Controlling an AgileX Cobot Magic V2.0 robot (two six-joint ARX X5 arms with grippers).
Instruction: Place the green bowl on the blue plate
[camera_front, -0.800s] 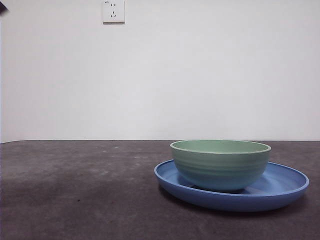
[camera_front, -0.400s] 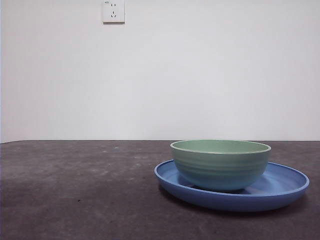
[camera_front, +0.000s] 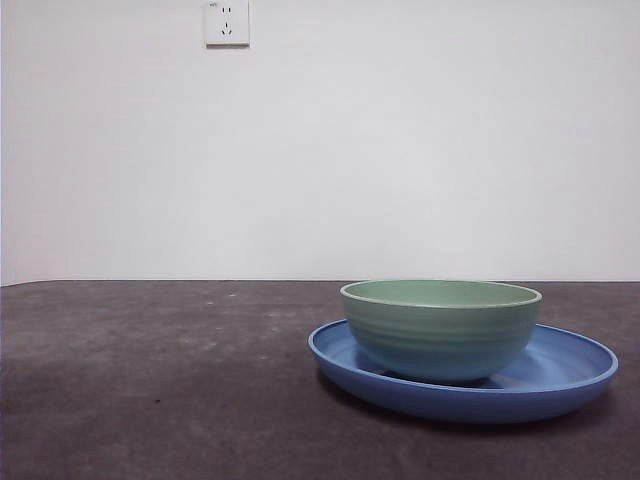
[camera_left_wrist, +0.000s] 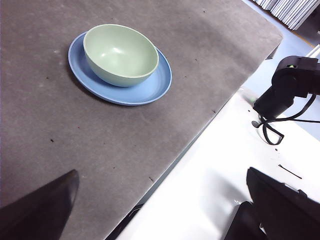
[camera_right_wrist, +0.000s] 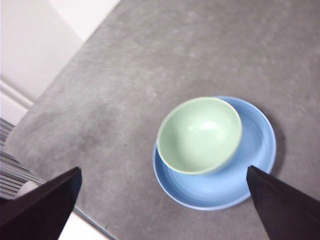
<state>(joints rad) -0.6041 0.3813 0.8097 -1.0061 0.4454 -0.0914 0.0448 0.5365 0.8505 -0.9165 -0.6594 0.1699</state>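
Dark grey table (camera_front: 150, 380) bears the blue plate (camera_front: 570, 372).

green bowl (camera_front: 440, 330): smooth, glossy, plastic-looking; faint ridges ring its outside
blue plate (camera_front: 560, 375): glossy, smooth, same plastic look; concentric rings inside
worktop (camera_front: 150, 380): matt dark grey covering, slightly rough, mottled, with small specks
wall (camera_front: 400, 150): flat white, matt
fingers (camera_right_wrist: 40, 205): black, matt

A bare robot test bench in a lab-like room.
A worktop (camera_front: 150, 380) under dark grey felt-like matting stands against a plain white wall (camera_front: 400, 150) with one power socket (camera_front: 227, 22); beyond the left pincer, a black arm base with looped cable (camera_left_wrist: 285, 95) sits on a white surface.
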